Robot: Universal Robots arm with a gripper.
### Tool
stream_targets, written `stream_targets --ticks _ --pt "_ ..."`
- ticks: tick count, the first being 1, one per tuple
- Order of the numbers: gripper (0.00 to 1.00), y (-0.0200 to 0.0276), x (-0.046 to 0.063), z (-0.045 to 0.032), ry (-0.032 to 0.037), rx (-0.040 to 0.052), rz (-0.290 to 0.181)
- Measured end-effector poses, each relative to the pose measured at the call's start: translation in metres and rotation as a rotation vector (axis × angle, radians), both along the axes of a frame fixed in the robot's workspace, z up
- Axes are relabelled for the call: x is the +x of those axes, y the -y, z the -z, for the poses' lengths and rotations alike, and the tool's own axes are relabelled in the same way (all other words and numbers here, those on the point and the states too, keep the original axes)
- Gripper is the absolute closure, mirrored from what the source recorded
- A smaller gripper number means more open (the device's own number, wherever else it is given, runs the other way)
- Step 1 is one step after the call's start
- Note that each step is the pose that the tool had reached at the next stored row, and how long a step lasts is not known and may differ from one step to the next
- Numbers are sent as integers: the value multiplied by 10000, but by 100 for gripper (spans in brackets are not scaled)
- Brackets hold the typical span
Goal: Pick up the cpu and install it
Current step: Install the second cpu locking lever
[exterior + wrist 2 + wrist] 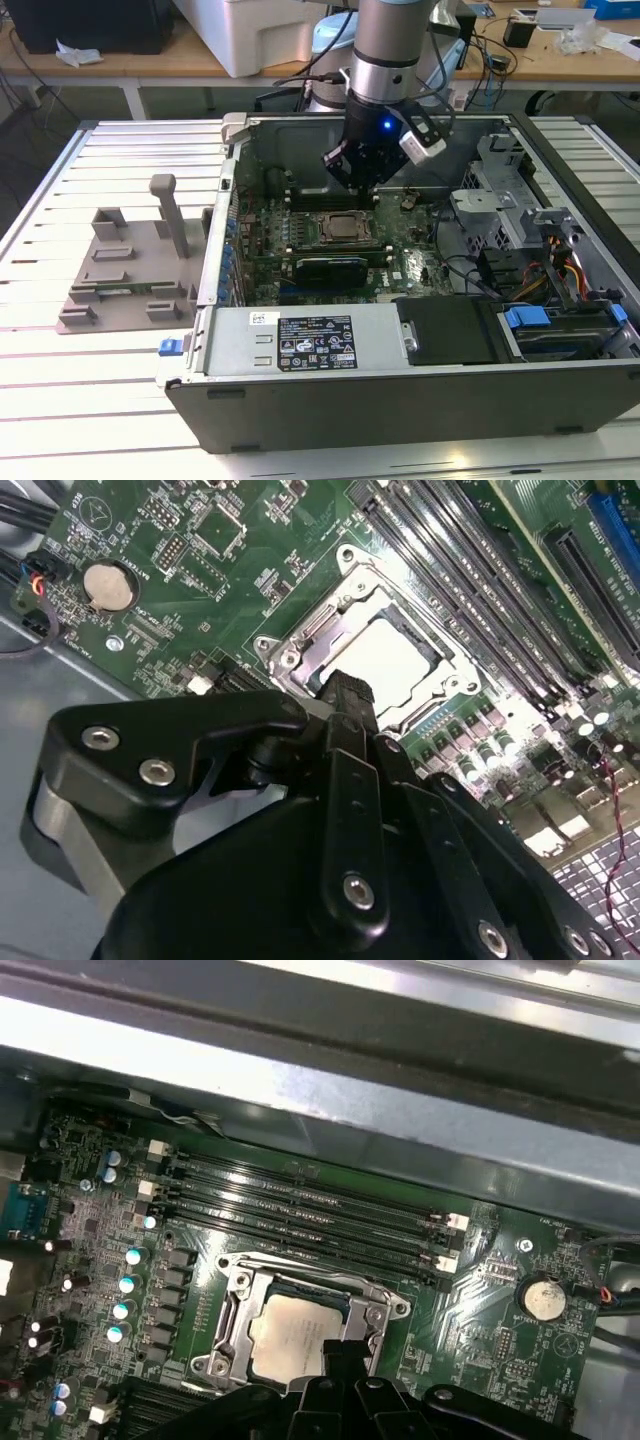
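My pincer (362,168) hangs inside the open computer case (420,385), just above the green board (300,245), and I hold nothing in it. In the second wrist view my black fingers (345,695) stand together in one narrow column with no gap showing between them, so I read them as pressed together, their tip right over the near edge of the chip. In the first wrist view the same dark fingertip (345,1355) covers one corner of the chip.

The chip (385,660), flat with a pale silver top, lies seated in its socket on the board, inside the metal frame (300,645) that runs round it; it also shows in the first wrist view (290,1330) and, darker, in the exterior view (345,226).

Beside the socket run the long black memory slots (300,1205). A round coin battery (107,588) sits on the board well apart from the socket.

Outside the case, toward the exterior view's left, a grey plastic tray (130,270) with raised blocks and one upright post rests on the slatted white table (80,400).
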State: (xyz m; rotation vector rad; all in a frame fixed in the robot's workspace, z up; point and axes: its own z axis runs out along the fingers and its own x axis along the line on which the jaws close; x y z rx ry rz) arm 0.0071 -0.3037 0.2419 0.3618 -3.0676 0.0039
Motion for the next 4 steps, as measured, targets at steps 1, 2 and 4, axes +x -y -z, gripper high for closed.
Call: stream_targets --ticks 1,2,4 --pt "89 0 0 -1 -1 -1 0" --pt "89 0 0 -1 -1 -1 0" --pt "89 0 0 -2 -1 -1 0"
